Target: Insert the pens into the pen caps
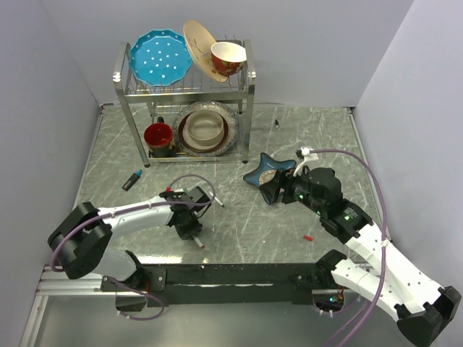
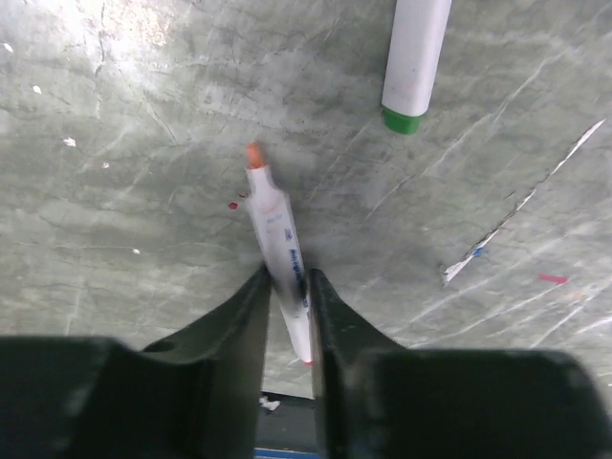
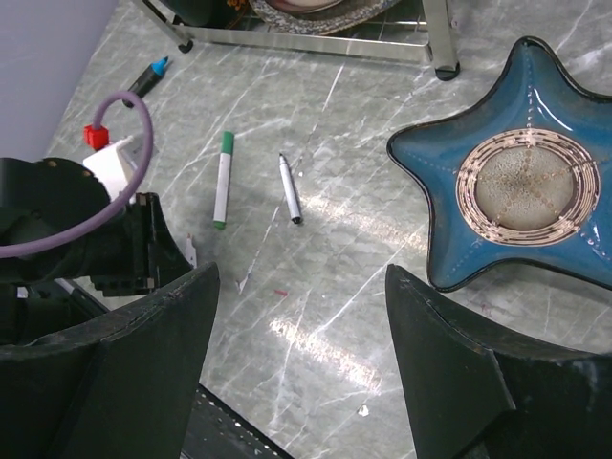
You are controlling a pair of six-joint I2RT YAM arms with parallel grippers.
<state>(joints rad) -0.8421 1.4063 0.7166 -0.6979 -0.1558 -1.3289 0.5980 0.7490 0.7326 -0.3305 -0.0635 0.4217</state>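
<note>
Matte black fingers [image 2: 239,335] of the left gripper [image 2: 287,287] fill the bottom of the left wrist view, pressed in from both sides on a red-tipped pen [image 2: 280,239]. Slim white barrel with blue print; orange-red nib points away from the wrist; a small red end shows below the grip. Cannot tell whether the pen touches the table [image 2: 143,220] beneath it. Table surface: grey-green, marble-patterned, pale veins, scattered white flecks

Beyond the nib, off to one side: green-ended pen [image 2: 416,57], smooth white barrel, green band at its near end. Lies flat, apart from the pinched pen

Top view: left arm reaches low over the front-left part of the table. The pinched pen's end pokes out toward the near edge

Right wrist view: right gripper [image 3: 301,363], broad black fingers spread wide, nothing between them, bare table below. Just beside it, star-shaped dish [image 3: 535,86]: glossy blue glaze, five rounded points, round speckled beige centre with fine rings

On the open table past the right gripper:
- the green-ended pen and a thinner black-tipped pen [image 3: 290,189], near each other, roughly parallel, not touching
- dark marker [image 3: 148,76], shorter, thicker, blue end, further off toward the dish rack [image 3: 316,40]
- red cap [image 1: 308,237], tiny, near the right arm, well apart from the pinched pen

Dish rack: chrome wire, two tiers, at the back; plates, bowls and a red mug on it
</note>
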